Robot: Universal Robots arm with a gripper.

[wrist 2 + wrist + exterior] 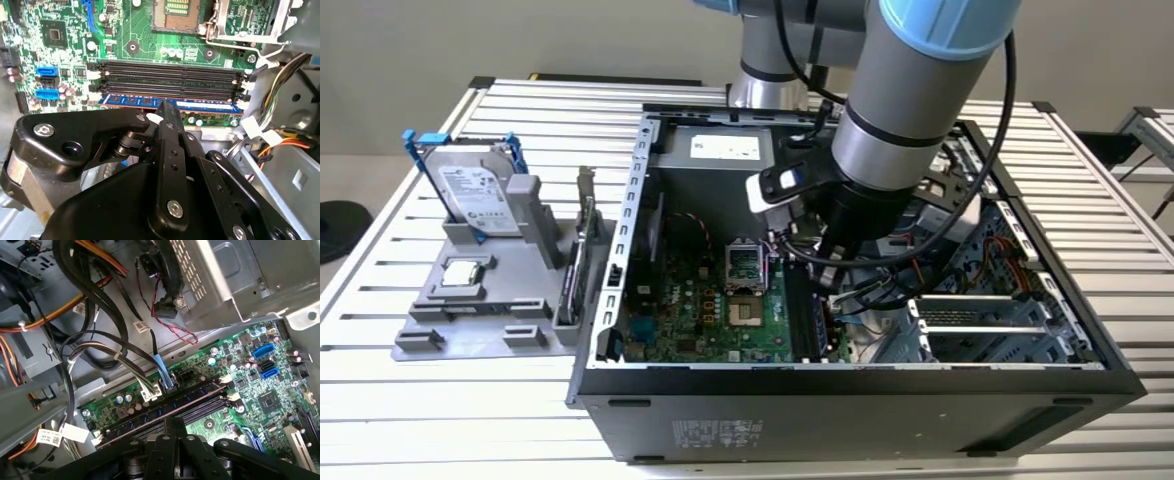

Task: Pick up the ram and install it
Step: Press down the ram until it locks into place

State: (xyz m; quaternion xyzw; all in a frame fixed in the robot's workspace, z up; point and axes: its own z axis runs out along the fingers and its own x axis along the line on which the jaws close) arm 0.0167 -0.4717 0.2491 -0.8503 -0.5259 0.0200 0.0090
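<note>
Your hand (161,111) is down inside the open computer case (854,385), its black fingers brought together in both wrist views, their tips pressing on the top edge of the ram (150,101). The fingers look clenched on that thin edge rather than spread, though the linkage covers the exact contact. The ram, a narrow blue stick, lies lengthwise in the memory slot nearest the case's edge. Beside it run three more long black memory slots (170,75), with white latches at their ends.

Beyond those slots the second wrist view shows the green motherboard (60,55) with the processor socket (182,12) and two blue connectors (47,82). In the first wrist view, bundled cables (100,347) in black, orange and yellow hang over the board near the slots.

In the exterior view, the arm (907,110) reaches down into the case, which rests on a slatted metal counter (400,240). To the exterior view's left of the case stands a grey holder (480,320) carrying a silver-labelled hard drive (474,195) with blue rails.
</note>
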